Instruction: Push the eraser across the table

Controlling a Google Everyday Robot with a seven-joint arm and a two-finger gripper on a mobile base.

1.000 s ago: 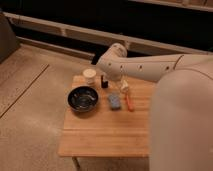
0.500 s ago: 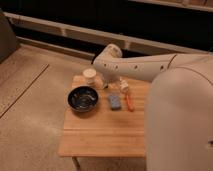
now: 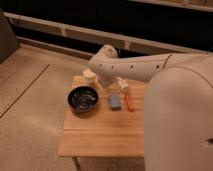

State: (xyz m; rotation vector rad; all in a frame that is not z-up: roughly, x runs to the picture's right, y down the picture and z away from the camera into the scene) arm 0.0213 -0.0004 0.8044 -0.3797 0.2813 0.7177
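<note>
Camera view looks down on a small light-wood butcher-block worktop [image 3: 105, 135] on thin metal legs, standing on a speckled floor with a dark wall behind. The white arm [image 3: 135, 65] reaches in from the right, bends at the far edge and drops its pincer [image 3: 108, 84] onto the back part of the worktop, between a short white cylindrical cup [image 3: 90, 76] and a light-blue rectangular pad [image 3: 114, 102]. Pincer state: cannot tell, the wrist housing covers it. A black round bowl [image 3: 83, 98] sits left of the pad, and a slim orange marker [image 3: 129, 103] lies just right of the pad, near the robot's big white body [image 3: 177, 120]. The small black rectangular eraser is not plainly visible; probably it sits under or just behind the pincer at the back of the worktop, hidden by the arm. Step in hand, as a judgement: the pincer is still well above the worktop, not yet making contact for the push, and the eraser is not yet across. The next move calls for a low, steady sweep that keeps the eraser in front of the pincer. It should steer along the gap between bowl and pad so neither gets dragged along, and stop before the front edge.
</note>
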